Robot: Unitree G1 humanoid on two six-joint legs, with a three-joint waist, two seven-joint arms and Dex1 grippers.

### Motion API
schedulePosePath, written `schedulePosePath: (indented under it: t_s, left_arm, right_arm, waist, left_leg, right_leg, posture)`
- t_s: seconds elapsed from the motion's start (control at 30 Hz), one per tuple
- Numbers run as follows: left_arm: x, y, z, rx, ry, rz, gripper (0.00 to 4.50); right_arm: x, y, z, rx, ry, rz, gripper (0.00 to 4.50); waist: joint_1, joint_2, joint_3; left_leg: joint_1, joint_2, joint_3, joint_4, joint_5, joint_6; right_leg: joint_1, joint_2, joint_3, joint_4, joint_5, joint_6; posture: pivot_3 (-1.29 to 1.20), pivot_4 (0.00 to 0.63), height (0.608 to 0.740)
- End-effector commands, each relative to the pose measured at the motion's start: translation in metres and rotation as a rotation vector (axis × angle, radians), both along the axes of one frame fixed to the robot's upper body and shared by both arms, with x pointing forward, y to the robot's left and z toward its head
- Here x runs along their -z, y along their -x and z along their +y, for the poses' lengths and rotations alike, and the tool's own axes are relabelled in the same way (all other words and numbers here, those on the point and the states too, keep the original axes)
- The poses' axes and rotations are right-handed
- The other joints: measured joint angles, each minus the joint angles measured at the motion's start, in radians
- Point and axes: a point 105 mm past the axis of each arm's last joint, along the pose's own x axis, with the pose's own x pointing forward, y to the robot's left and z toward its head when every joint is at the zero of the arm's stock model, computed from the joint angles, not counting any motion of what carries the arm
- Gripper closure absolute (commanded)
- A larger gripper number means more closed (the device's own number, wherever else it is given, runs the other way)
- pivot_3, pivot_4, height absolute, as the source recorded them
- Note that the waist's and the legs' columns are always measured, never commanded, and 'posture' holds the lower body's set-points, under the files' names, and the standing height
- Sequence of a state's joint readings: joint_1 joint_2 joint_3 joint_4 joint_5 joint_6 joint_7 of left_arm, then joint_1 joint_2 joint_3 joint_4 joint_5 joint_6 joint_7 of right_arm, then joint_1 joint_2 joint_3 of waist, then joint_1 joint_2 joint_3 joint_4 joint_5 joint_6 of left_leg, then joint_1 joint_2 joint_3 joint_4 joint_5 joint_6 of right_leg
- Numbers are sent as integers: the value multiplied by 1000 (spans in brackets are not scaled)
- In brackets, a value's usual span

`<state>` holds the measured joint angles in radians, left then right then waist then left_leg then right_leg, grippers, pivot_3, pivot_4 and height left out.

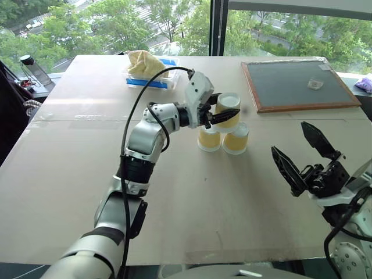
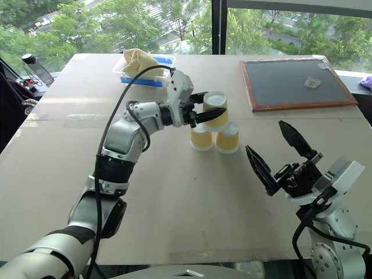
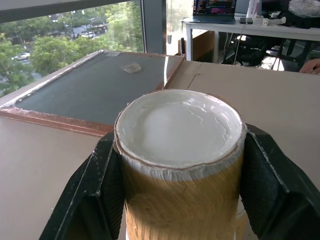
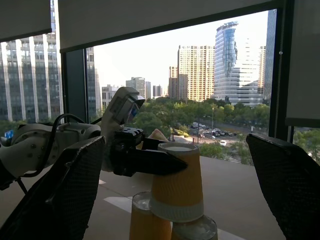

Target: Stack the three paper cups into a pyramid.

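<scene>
Cups for the pyramid stood grouped toward the far edge of the table (image 1: 70, 192), roughly midway along it and near the framed board (image 1: 299, 84). The two base cups, the left one (image 1: 208, 139) and the right one (image 1: 236, 140), stood upside down and touching, which gave a pair of flat white bottoms at one level to carry the third. The top cup (image 1: 227, 110), also inverted, was held over the seam between them. In the right wrist view its rim appeared to rest on both bases, though full contact could not be confirmed.

The left end effector (image 1: 214, 114) was closed on the top cup, one finger on each side of the wall, gripping from the side and held level. This grip kept the cup upright and left its lower rim free to seat.

The right end effector (image 1: 304, 157) stood fully open and empty near the right edge of the table, well apart from the stack, presumably parked to avoid disturbing it.

A plastic tray (image 1: 152, 75) with a crumpled cloth lay at the far edge.
</scene>
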<state>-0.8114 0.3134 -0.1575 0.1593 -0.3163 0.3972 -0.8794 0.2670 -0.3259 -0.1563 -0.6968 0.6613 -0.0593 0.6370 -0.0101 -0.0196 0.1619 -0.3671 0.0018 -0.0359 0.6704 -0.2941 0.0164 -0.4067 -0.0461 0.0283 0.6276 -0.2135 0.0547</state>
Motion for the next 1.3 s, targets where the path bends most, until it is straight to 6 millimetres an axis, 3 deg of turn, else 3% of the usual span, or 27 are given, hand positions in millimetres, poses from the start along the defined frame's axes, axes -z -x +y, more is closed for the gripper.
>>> schedulePosePath:
  t_s: [0.03, 0.13, 0.17, 0.2, 0.23, 0.3, 0.5, 0.6, 0.73, 0.83, 0.9, 0.93, 1.0, 1.2, 1.3]
  left_arm:
    - [-10, 6, -2, 12, 17, -49, 2078]
    - [-9, 6, -1, 10, 24, -43, 2078]
    - [-8, 6, -1, 9, 25, -42, 1578]
    - [-8, 7, 0, 8, 25, -43, 1578]
    - [-8, 7, 0, 7, 25, -45, 947]
    - [-11, 8, 0, 8, 35, -53, 105]
    - [-33, 17, -1, 33, 116, -117, 31]
    - [-56, 29, 3, 69, 220, -192, 31]
    - [-77, 45, 25, 51, 317, -242, 31]
    - [-73, 53, 42, 15, 323, -207, 31]
    - [-50, 62, 67, -66, 269, -145, 31]
    - [-26, 70, 86, -138, 198, -96, 31]
    - [5, 89, 106, -214, 111, -11, 31]
    - [87, 130, 134, -404, -126, 152, 31]
    - [109, 139, 142, -486, -123, 199, 31]
  right_arm:
    - [-3, 5, 3, -36, 9, -18, 0]
    - [3, 7, 4, -56, 49, -7, 0]
    - [6, 7, 3, -55, 61, -3, 0]
    - [7, 7, 3, -55, 66, 2, 0]
    - [8, 6, 3, -54, 69, 6, 0]
    - [9, 6, 2, -49, 71, 10, 0]
    - [10, 4, 2, -49, 81, 24, 0]
    - [11, 3, 1, -49, 82, 28, 0]
    - [15, 0, -6, -41, 85, 44, 0]
    - [21, -1, -11, -36, 105, 64, 0]
    - [31, -1, -19, -29, 146, 98, 0]
    - [41, -1, -26, -36, 192, 137, 0]
    - [55, 1, -38, -48, 256, 194, 0]
    - [91, 2, -59, -83, 380, 362, 0]
    - [105, -3, -66, -86, 401, 421, 0]
  waist:
    - [0, 0, 0]
    - [0, 0, 0]
    - [0, 0, 0]
    - [0, 0, 0]
    - [0, 0, 0]
    - [0, 0, 0]
    - [0, 0, 0]
    - [0, 0, 0]
    - [-1, 0, 0]
    - [-3, 0, 0]
    - [-7, 1, -1]
    - [-7, 1, 0]
    - [-19, 3, -1]
    - [8, -1, 0]
    - [17, -1, 0]
  left_leg:
    - [0, 0, 0, 0, 0, 0]
    - [0, 0, 0, 0, 0, 0]
    - [0, 0, 0, 0, 0, 0]
    - [0, 0, 0, 0, 0, 0]
    - [0, 0, 0, 0, 0, 0]
    - [0, 0, 0, 0, 0, 0]
    - [0, 0, 0, 0, 0, 0]
    - [0, 0, 0, 0, 0, 0]
    - [0, 0, 0, 0, 0, 0]
    - [2, 1, -1, 0, 0, 0]
    - [3, 1, -1, 0, 0, 0]
    - [3, 1, 0, -1, 0, 0]
    - [6, 3, 2, -2, 0, 0]
    - [4, 2, 1, -1, -1, 1]
    - [7, 2, 2, 0, 0, 1]
  right_leg:
    - [0, 0, 0, 0, 0, 0]
    - [0, 0, 0, 0, 0, 0]
    - [0, 0, 0, 0, 0, 0]
    - [0, 0, 0, 0, 0, 0]
    - [0, 0, 0, 0, 0, 0]
    - [0, 0, 0, 0, 0, 0]
    - [0, 0, 0, 0, 0, 0]
    - [0, 0, 0, 0, 0, 0]
    - [0, 0, 0, 0, 0, 0]
    - [0, 0, 2, 0, 0, 0]
    - [0, 0, 3, 1, 0, 0]
    - [0, 0, 4, 1, 0, 0]
    - [0, 0, 8, 0, 0, 0]
    - [0, -2, 11, -1, -3, -3]
    - [2, -2, 11, -1, -5, 1]
  posture:
    - [0, 150, 740]
    - [0, 150, 740]
    - [0, 150, 740]
    - [0, 150, 740]
    - [0, 150, 740]
    - [0, 150, 740]
    - [0, 150, 740]
    - [0, 150, 740]
    - [0, 150, 740]
    - [0, 150, 740]
    - [0, 150, 740]
    - [0, 150, 740]
    - [0, 150, 740]
    - [0, 150, 740]
    - [0, 150, 740]
